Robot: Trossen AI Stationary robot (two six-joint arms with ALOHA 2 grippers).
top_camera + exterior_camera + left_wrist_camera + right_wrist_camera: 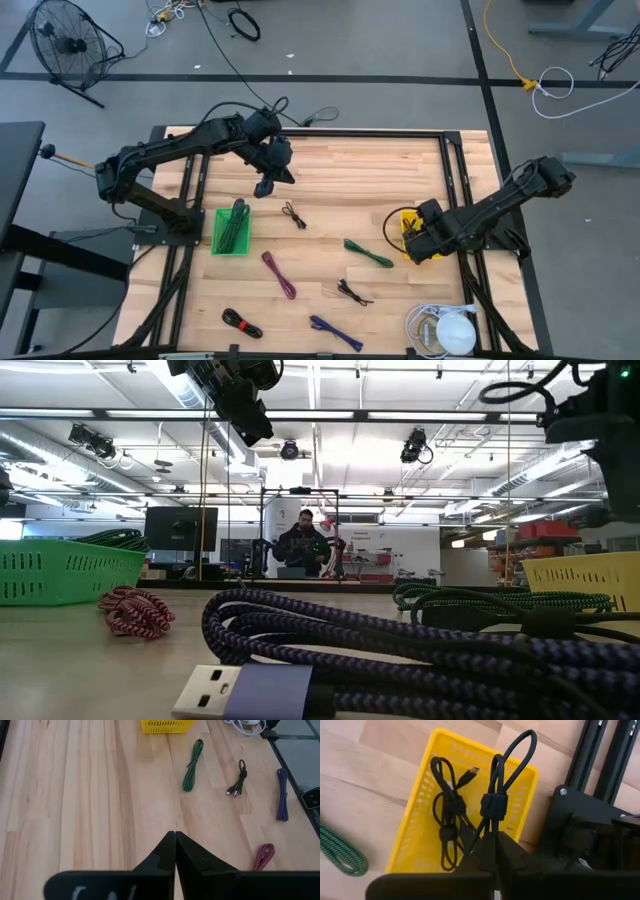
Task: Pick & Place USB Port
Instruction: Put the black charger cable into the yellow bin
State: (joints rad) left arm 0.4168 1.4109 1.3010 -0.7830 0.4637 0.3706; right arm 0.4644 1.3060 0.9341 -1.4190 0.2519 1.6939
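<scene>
My right gripper hangs over the yellow basket at the table's right side, shut on a bundled black USB cable. A second black cable lies inside that basket. My left gripper is shut on nothing, raised above the far left part of the table, beyond the green basket, which holds dark cables. Loose on the wood lie a black cable, a green one and a magenta one. My right gripper pinches the black cable bundle between its two fingers just below the strap that binds it. The fingers come from above, along the bundle. The loop end sticks out past the fingertips over the basket; whether it touches the basket I cannot tell.
Near the front edge lie another black cable, a black-and-red one, a purple one and a white cable pile. Black frame rails run along the table's sides. Bare wood lies between the two arms.
</scene>
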